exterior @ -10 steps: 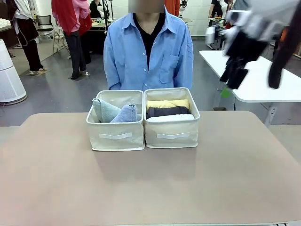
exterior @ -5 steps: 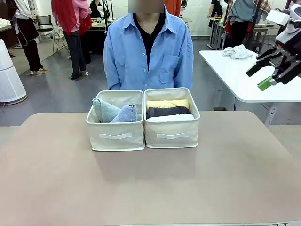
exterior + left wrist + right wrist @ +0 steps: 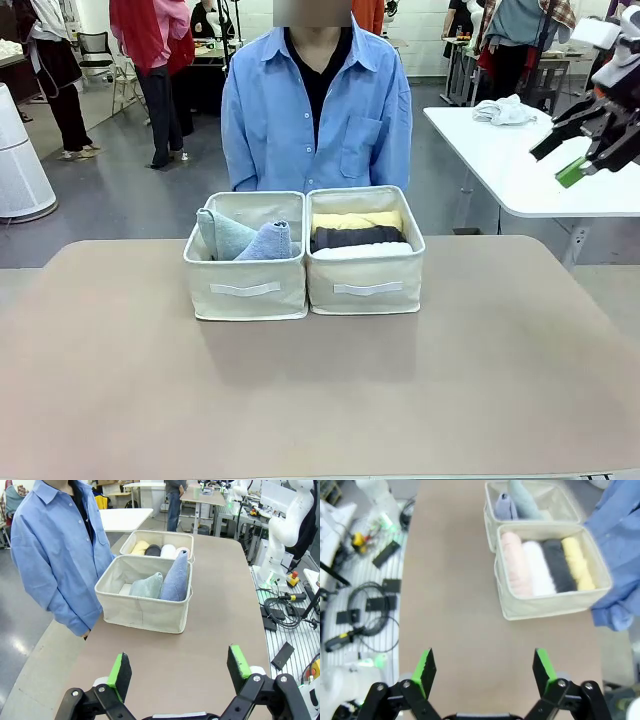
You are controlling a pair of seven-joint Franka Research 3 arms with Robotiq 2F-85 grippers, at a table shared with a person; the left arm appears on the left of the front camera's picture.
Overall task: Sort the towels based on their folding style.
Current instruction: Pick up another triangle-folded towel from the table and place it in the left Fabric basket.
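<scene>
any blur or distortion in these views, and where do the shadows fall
Front view: sharp, soft overhead light, faint shadow on the table in front of the two boxes. Left wrist view: crisp, with wide-angle bending at the edges. Right wrist view: soft and slightly blurred, the rolled towels smeared, the right gripper near the lens clearer.

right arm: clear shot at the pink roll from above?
Probably yes. The right claw is open, above bare table, and the pink roll lies uncovered at the near end of its box.
</scene>
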